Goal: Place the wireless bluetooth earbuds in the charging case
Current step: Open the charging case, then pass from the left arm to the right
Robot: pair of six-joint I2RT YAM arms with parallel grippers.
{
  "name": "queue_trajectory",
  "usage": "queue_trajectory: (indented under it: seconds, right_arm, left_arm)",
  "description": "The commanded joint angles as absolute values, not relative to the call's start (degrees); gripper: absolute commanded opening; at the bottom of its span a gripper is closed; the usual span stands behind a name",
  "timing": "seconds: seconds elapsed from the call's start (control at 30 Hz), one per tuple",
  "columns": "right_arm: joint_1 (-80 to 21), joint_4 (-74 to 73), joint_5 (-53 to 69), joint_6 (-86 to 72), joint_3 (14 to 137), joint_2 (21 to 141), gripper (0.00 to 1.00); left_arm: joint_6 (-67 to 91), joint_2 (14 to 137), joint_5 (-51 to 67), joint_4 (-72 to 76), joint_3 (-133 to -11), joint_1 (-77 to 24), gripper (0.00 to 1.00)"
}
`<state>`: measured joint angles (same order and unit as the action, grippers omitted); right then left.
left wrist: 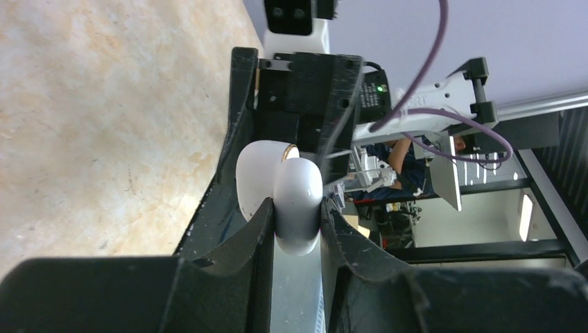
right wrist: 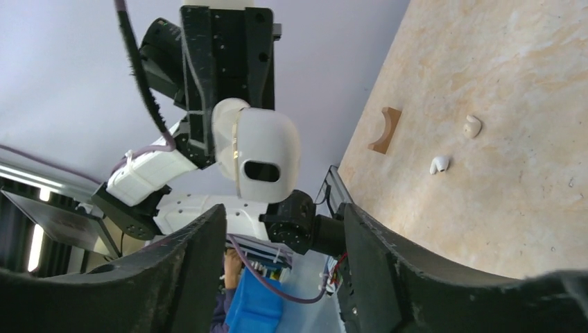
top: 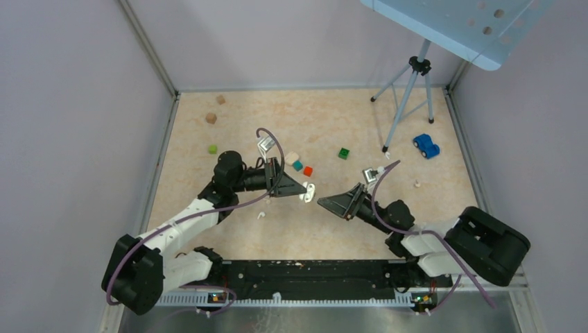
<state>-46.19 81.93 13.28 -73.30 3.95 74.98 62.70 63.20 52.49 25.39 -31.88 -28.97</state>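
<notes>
Step in hand: you have the charging case (left wrist: 291, 198) lifted off the table, lid swung back — it looks ready to receive the earbuds, neither yet in a gripper.
Left gripper (top: 303, 191): clamped narrow on the case, which sits between its fingers and juts past the tips.
Right gripper (top: 324, 203): jaws parted, nothing between them; the case hangs just ahead of it, apart.
Earbuds: one earbud (right wrist: 439, 164) lies on the table off to the left gripper's side, the other earbud (right wrist: 473, 125) near it, beside a tan arch block (right wrist: 385, 130).
Next move: likely drop the right gripper to one earbud, pinch it by the body, keep the case steady — small parts slip easily.
</notes>
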Motion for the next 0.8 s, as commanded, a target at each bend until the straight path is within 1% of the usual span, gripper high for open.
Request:
queue_trajectory:
  seconds: [0.0, 0.1, 0.2, 0.27, 0.4, 0.63, 0.77]
  right_arm:
    - [-45.6, 74.6, 14.6, -69.3, 4.2, 67.2, 0.7]
    - [-45.9, 64.4, 14.7, -65.6, 7.0, 61.9, 0.74]
    - [-46.1, 54.3, 13.2, -62.4, 10.7, 58.8, 0.75]
    - [-46.1, 51.2, 12.3, -61.1, 12.2, 58.5, 0.76]
    - [-46.1, 52.6, 14.1, -61.1, 14.5, 62.0, 0.77]
    - [-46.2, 63.5, 17.6, -63.6, 15.8, 70.5, 0.78]
    - [-46.1, 70.6, 18.5, -65.8, 15.2, 73.3, 0.73]
  left_arm:
    - [59.3, 61.4, 53.9, 23.5, -31.6, -26.8, 0.0]
    - [59.0, 61.6, 53.5, 23.3, -31.3, -26.8, 0.0]
    - [59.7, 62.1, 53.5, 24.5, -31.0, -26.8, 0.0]
    - [60.3, 62.4, 53.6, 25.5, -31.0, -26.8, 0.0]
    - [60.9, 62.6, 53.4, 26.1, -31.1, -26.8, 0.0]
    - [61.9, 63.3, 53.8, 27.1, -30.8, -26.8, 0.0]
    - [61.7, 63.5, 53.6, 26.9, -30.4, -26.8, 0.0]
